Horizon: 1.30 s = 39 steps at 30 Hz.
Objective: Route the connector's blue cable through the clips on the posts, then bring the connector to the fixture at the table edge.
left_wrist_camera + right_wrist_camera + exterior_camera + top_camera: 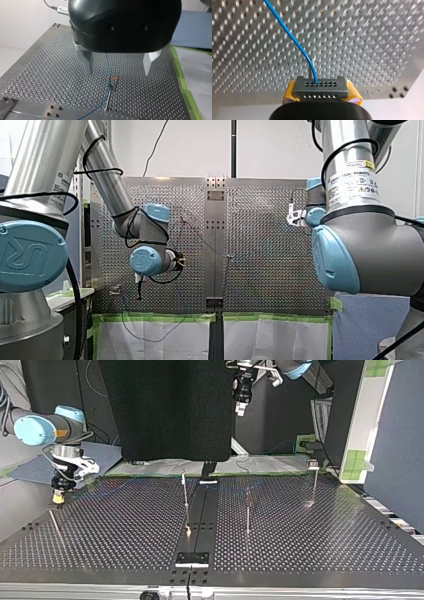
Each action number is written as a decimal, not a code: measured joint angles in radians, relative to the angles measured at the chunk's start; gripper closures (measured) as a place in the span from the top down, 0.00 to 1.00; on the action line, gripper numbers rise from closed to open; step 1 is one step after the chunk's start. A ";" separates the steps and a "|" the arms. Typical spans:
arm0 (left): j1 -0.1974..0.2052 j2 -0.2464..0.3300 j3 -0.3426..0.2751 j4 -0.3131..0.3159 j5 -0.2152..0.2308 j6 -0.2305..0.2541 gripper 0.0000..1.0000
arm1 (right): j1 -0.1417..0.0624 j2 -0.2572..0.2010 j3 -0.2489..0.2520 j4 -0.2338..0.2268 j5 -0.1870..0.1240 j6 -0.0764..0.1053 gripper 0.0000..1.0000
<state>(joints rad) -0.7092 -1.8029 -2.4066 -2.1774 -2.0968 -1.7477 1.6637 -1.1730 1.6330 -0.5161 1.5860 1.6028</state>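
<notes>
Counting across the top view gives two arms, four thin posts standing on the perforated metal surface, one blue cable and one grey connector. A flat strip runs down the middle of the surface, with a small plate at its near end. Green tape edges the surface, white sheeting hangs below it, and a blue panel stands to the front view's right. A black screen rises behind the far edge in the top view.

My right end effector is closed on the connector, its yellow pads pressed against both ends of the grey body. It hangs low near the corner at the top view's left, just above the leftmost post. The cable leaves the connector's face and trails away over the holes.

My left end effector is spread wide, its two metal fingers well apart and touching nothing. It hangs high above a post whose orange clip meets the cable.
</notes>
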 joint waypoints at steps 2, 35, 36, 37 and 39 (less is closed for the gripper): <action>0.000 0.000 0.000 -0.001 0.000 0.000 1.00 | -0.009 0.000 0.000 0.016 0.003 -0.001 0.00; 0.004 0.001 0.003 -0.036 0.001 0.012 1.00 | -0.121 0.000 -0.028 0.106 -0.146 -0.008 0.00; 0.004 0.001 0.004 -0.039 0.001 0.013 1.00 | -0.123 0.000 -0.031 0.106 -0.154 -0.006 0.00; 0.005 0.001 0.004 -0.042 0.000 0.014 1.00 | -0.125 0.001 -0.033 0.104 -0.162 -0.004 0.00; 0.006 0.001 0.006 -0.047 0.000 0.016 1.00 | -0.131 0.001 -0.037 0.099 -0.177 0.000 0.00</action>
<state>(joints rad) -0.7037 -1.8022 -2.4004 -2.2246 -2.0972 -1.7314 1.5331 -1.1716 1.5962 -0.4167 1.4092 1.6026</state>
